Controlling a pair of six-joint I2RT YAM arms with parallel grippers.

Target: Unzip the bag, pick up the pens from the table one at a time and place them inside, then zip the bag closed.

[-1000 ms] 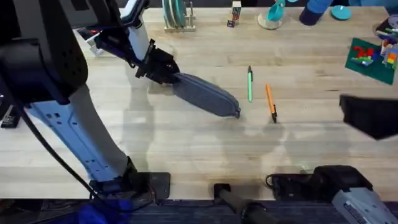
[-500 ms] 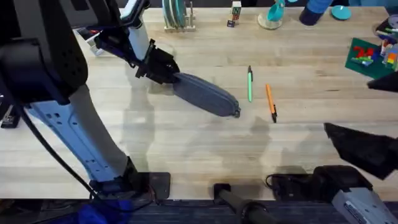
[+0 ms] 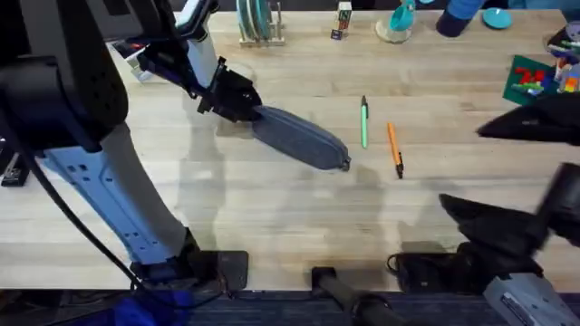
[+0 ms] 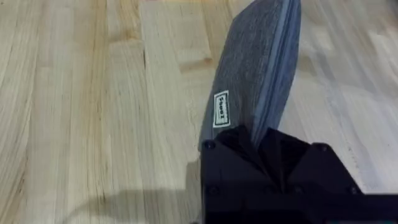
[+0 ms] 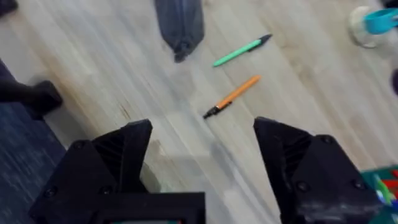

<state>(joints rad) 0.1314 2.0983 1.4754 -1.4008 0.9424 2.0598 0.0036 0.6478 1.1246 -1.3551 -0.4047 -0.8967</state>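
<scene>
The bag (image 3: 301, 138) lies closed near the middle of the table (image 3: 272, 208), a small white label (its writing too small to read) sewn on its side. The left gripper (image 3: 237, 101) pinches the bag's end toward the far left corner. The green pen (image 3: 364, 122) and orange pen (image 3: 394, 148) lie just beside the bag — outside it. The right gripper (image 5: 202, 152) hangs spread wide above the near right edge.

Right arm: has swung across the right edge of the scene, its dark blurred shape now larger and reaching farther left over the worktop (image 3: 299, 217).
Right claw (image 5: 202, 155): jaws spread wide, now looking toward the pens.
</scene>
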